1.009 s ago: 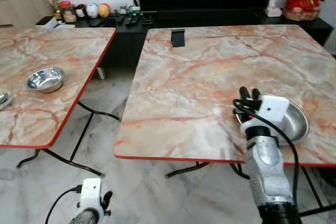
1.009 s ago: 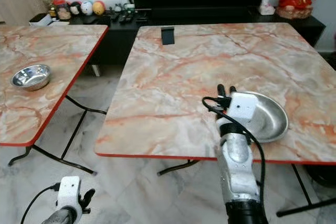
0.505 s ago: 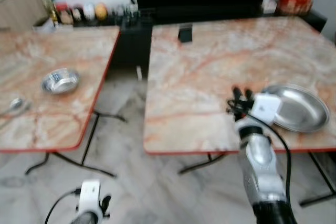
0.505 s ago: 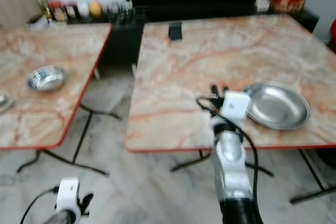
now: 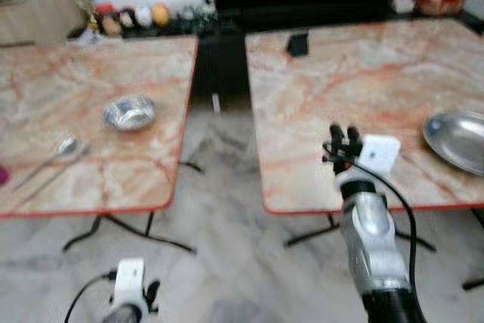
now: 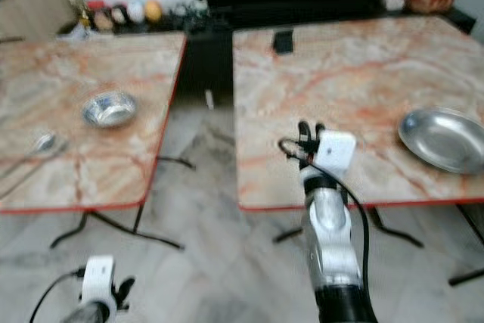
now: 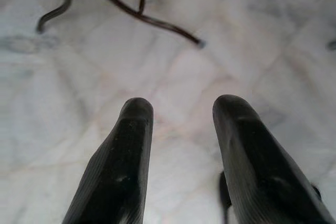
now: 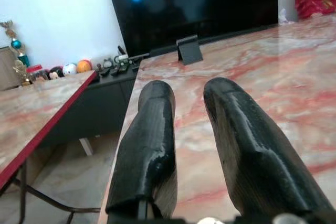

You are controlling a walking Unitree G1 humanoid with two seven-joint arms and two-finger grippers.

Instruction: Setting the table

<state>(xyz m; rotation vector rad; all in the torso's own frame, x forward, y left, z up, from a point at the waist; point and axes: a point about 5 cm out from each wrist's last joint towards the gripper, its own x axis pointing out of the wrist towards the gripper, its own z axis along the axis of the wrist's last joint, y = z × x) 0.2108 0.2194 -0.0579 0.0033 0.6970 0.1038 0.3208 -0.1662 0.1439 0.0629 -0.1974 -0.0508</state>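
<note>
On your left table (image 5: 45, 96), at about nine o'clock from the head camera, a spoon (image 5: 47, 158) and what looks like a second slim utensil (image 5: 54, 175) lie side by side near the front edge. Both are blurred. Their long axes run from about seven o'clock up to one o'clock, and the spoon's bowl end points to one o'clock, toward the small steel bowl (image 5: 130, 112), which sits upright at about eleven o'clock, well apart from the edge.

Your left gripper (image 7: 178, 116) hangs low at seven o'clock, over the floor (image 7: 220, 35). Its fingers are parted, with nothing between them.

Your right gripper (image 5: 343, 141) is raised at about three o'clock, over the front left corner of the right table (image 5: 340, 81). Its fingers (image 8: 152, 129) stand slightly apart and hold nothing; they point toward twelve o'clock, at a small dark stand (image 5: 297, 44) near the table's far edge.

At three o'clock, a steel plate (image 5: 457, 141) lies flat on the right table, near its front edge and well apart from the right gripper.

You appear to be between placements: the plate is set, and the bowl and utensils wait on the other table. The next move probably calls for turning toward nine o'clock, closing on the left table, and lining one gripper across a utensil's long axis, or over the bowl's rim, before closing. The picture is smeared, so let it settle before you commit to a grasp.
</note>
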